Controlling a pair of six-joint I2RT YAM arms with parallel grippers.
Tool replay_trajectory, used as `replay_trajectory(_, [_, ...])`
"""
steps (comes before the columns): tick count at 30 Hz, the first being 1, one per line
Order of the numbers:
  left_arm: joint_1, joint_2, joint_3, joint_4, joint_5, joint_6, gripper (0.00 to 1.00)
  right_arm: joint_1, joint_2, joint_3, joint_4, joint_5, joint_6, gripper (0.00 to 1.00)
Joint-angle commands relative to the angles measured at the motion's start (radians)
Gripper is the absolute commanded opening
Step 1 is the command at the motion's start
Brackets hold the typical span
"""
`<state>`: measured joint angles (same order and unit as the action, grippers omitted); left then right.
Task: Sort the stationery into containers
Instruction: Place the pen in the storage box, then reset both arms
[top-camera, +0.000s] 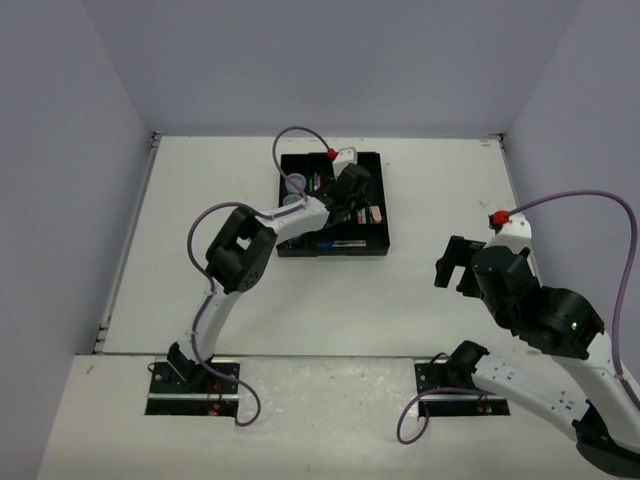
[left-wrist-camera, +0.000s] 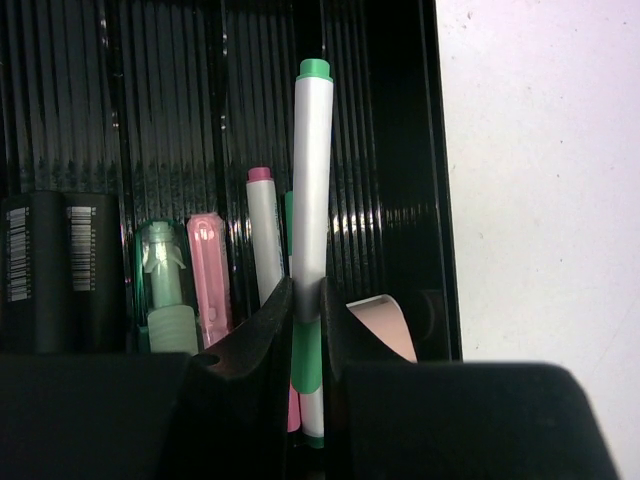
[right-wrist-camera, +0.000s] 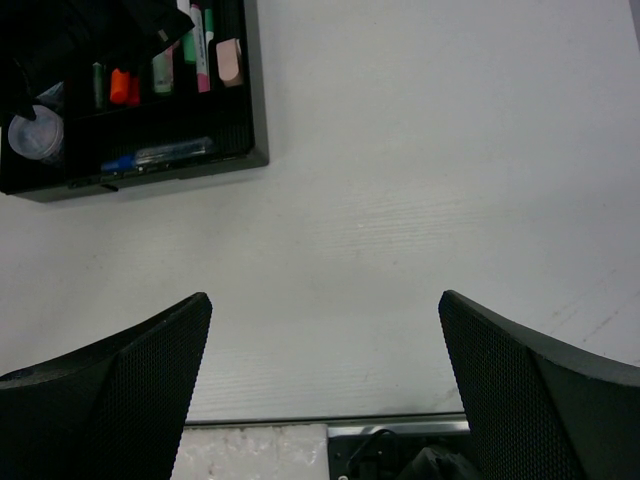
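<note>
The black tray (top-camera: 332, 252) stands at the table's far middle. My left gripper (left-wrist-camera: 308, 330) is over it, shut on a white marker with green ends (left-wrist-camera: 312, 170), which hangs above a narrow slot. Below it in the slots lie a pink-capped white marker (left-wrist-camera: 262, 230), a pink marker (left-wrist-camera: 208, 270), a pale green marker (left-wrist-camera: 164, 285) and the pink eraser (left-wrist-camera: 382, 318). Grey-lilac pots (top-camera: 296, 185) sit in the tray's left part. A blue pen (right-wrist-camera: 160, 154) lies in the near slot. My right gripper (right-wrist-camera: 325, 330) is open and empty, above bare table right of the tray.
Two black items with barcodes (left-wrist-camera: 50, 262) lie at the left of the tray's slots. An orange marker (right-wrist-camera: 120, 86) and one pot (right-wrist-camera: 35, 134) show in the right wrist view. The left arm's lilac cable (top-camera: 285, 140) arcs over the tray. Grey walls enclose the table.
</note>
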<state>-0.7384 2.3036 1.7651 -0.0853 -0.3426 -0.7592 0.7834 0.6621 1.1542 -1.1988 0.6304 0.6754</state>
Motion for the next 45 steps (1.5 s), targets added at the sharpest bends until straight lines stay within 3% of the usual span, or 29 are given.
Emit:
replay_trajectory(1, [0.016, -0.013, 0.013, 0.028, 0.0, -0.042, 0.01, 0.002, 0.014, 0.009, 0.011, 0.024, -0.007, 0.99])
replay_trajectory(7, [0.016, -0.071, -0.043, 0.036, 0.013, -0.057, 0.09, 0.002, 0.024, 0.009, 0.014, 0.027, -0.008, 0.99])
replay_trajectory(16, [0.016, -0.109, -0.069, 0.049, 0.035, -0.043, 0.42, 0.002, 0.036, 0.009, 0.021, 0.023, -0.014, 0.99])
replay_trajectory(23, [0.012, -0.221, -0.124, 0.066, 0.035, -0.019, 0.47, 0.002, 0.072, 0.012, 0.022, 0.03, -0.018, 0.99])
replay_trajectory(26, [0.007, -0.347, -0.189, 0.096, 0.019, 0.028, 0.64, 0.002, 0.098, -0.006, 0.048, 0.025, -0.024, 0.99])
replay_trajectory(28, [0.003, -0.431, -0.24, 0.089, -0.005, 0.092, 0.88, 0.002, 0.117, -0.021, 0.072, 0.026, -0.023, 0.99])
replay_trajectory(30, [0.001, -0.519, -0.294, 0.075, -0.038, 0.122, 1.0, 0.001, 0.132, -0.029, 0.095, 0.028, -0.014, 0.99])
replay_trajectory(33, [0.005, -0.668, -0.368, -0.056, -0.146, 0.19, 1.0, 0.001, 0.134, -0.036, 0.149, 0.052, -0.005, 0.99])
replay_trajectory(39, [0.054, -0.961, -0.567, -0.29, -0.356, 0.162, 1.0, 0.001, 0.094, -0.047, 0.223, 0.121, -0.011, 0.99])
replay_trajectory(45, [0.082, -1.221, -0.763, -0.417, -0.365, 0.183, 1.0, 0.001, 0.008, -0.133, 0.345, 0.146, -0.087, 0.99])
